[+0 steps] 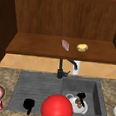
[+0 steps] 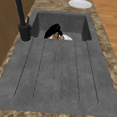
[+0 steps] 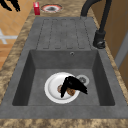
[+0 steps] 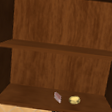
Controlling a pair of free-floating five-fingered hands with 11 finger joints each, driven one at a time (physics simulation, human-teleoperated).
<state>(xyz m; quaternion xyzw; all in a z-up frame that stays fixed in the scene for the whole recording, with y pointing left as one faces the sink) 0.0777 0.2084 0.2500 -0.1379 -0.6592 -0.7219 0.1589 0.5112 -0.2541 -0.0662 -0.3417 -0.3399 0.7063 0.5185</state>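
Plate [image 1: 78, 106], white and round, lies flat on the floor of the sink basin [image 1: 97, 97], toward the basin's front edge, with a small brown lump of food [image 1: 78, 101] on it. In the front view the right hand [image 1: 81, 96] hangs over that lump, fingers bent down toward it; whether they pinch it cannot be told here. The left hand [image 1: 28, 104] floats in front of the worktop, fingers curled, holding nothing. A glossy red ball [image 1: 56, 108] hangs nearer the front camera than the sink, between the hands. On the wooden shelf [image 1: 32, 45] above lie a pinkish sponge block [image 1: 65, 45] and a yellow lumpy piece [image 1: 82, 47].

From the left side, the right hand [image 2: 54, 30] arches over the plate [image 2: 67, 37] at the basin's far end, beside the matte black faucet [image 2: 21, 14].

From the right side, the right hand [image 3: 72, 84] has its fingers spread downward over the food [image 3: 70, 91], touching or just above it; the plate [image 3: 53, 87] lies just beside the drain [image 3: 82, 80]. As a judgement, the hand would do well to close squarely over the small, rough lump, keeping fingertips off the smooth plate so it does not slide. A red box [image 3: 36, 8] and a patterned dish [image 3: 51, 8] sit at the worktop's far left corner.

In the upper view, the sponge block [image 4: 57, 97] and yellow piece [image 4: 74, 99] rest on the lowest shelf [image 4: 24, 96].
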